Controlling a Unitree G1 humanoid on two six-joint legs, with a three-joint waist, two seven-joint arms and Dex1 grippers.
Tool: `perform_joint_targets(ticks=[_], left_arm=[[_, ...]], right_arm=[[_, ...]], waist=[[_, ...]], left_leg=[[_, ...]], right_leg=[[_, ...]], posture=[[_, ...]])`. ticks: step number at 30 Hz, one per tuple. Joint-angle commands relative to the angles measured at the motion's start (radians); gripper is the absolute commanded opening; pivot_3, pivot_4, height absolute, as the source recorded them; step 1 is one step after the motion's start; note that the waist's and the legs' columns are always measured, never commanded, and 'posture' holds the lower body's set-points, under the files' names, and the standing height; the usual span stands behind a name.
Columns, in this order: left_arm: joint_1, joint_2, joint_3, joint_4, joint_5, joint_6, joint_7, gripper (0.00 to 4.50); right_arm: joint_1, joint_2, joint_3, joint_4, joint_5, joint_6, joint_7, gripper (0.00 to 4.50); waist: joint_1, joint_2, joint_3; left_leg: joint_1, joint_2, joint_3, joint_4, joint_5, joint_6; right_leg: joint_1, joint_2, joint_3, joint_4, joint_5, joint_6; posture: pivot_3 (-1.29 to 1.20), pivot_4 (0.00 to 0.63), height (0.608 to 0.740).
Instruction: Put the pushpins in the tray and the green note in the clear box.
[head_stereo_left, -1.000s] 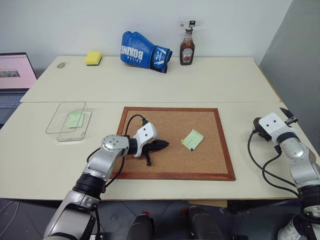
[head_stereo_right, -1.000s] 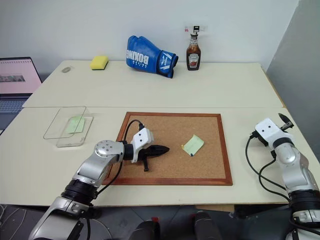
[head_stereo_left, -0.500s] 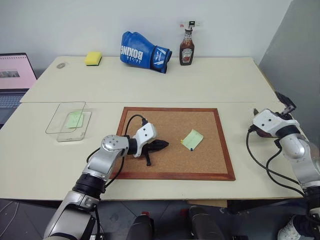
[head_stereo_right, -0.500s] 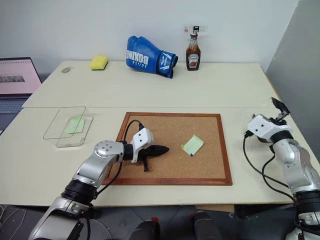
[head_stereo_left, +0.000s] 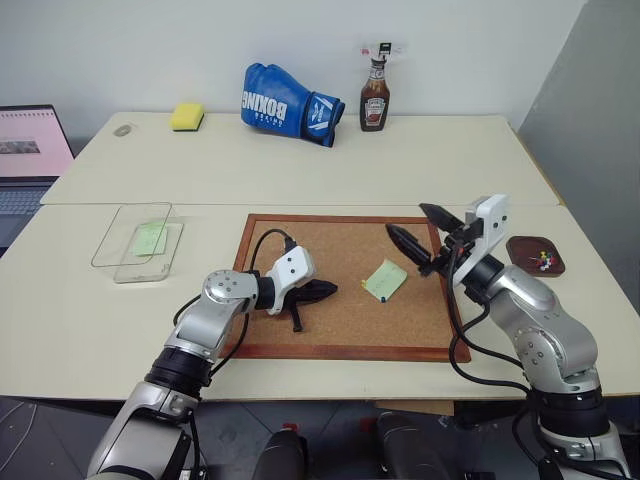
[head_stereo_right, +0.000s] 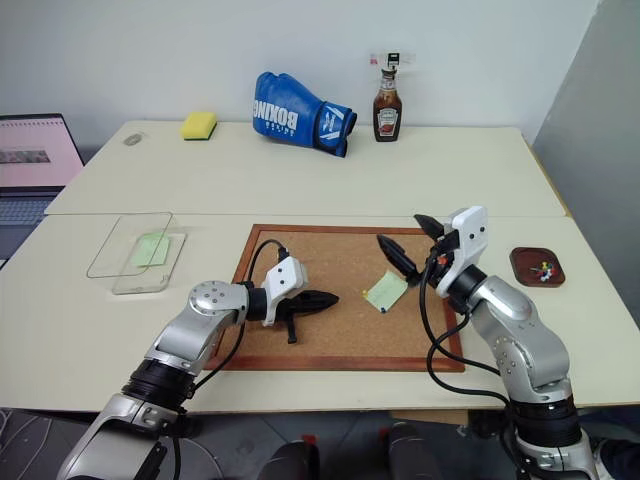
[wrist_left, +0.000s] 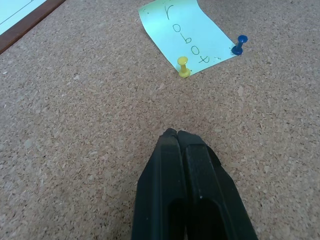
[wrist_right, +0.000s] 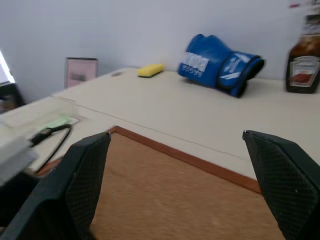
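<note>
I have swung the right gripper in from beside the tray to above the corkboard, jaws wide and empty, near the green note its yellow pushpin and blue pushpin pin. Left gripper rests closed, empty.

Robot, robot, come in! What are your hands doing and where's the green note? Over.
Left gripper shut, on corkboard. Right gripper open above green note. Note pinned: yellow pushpin, blue pushpin. Nothing blocking.
</note>
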Motion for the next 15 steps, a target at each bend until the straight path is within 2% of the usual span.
perform_joint_targets(ticks=[1,5,15], left_arm=[[0.028,0.016,-0.025,0.016,0.03,0.026,-0.01,0.0],[0.029,0.02,-0.025,0.013,0.031,0.028,-0.011,0.0],[0.032,0.027,-0.025,0.004,0.028,0.035,-0.015,0.0]], right_arm=[[0.034,-0.049,0.089,-0.056,-0.069,-0.021,0.072,4.49],[0.081,-0.092,0.173,-0.003,-0.159,-0.098,0.158,4.49],[0.122,-0.08,0.233,0.189,-0.292,-0.245,0.227,4.49]], waist=[[0.0,0.0,0.0],[0.0,0.0,0.0],[-0.001,-0.001,0.0]], left_leg=[[0.0,0.0,0.0,0.0,0.0,0.0],[0.0,0.0,0.0,-0.001,0.0,0.0],[0.0,0.0,0.001,-0.001,0.0,0.0]], right_leg=[[0.0,0.0,0.0,0.0,0.0,0.0],[-0.001,0.0,0.0,0.0,0.0,0.0],[-0.001,0.0,0.0,0.0,0.0,0.0]], posture=[[0.0,0.15,0.74],[0.0,0.15,0.74],[0.0,0.15,0.74]])
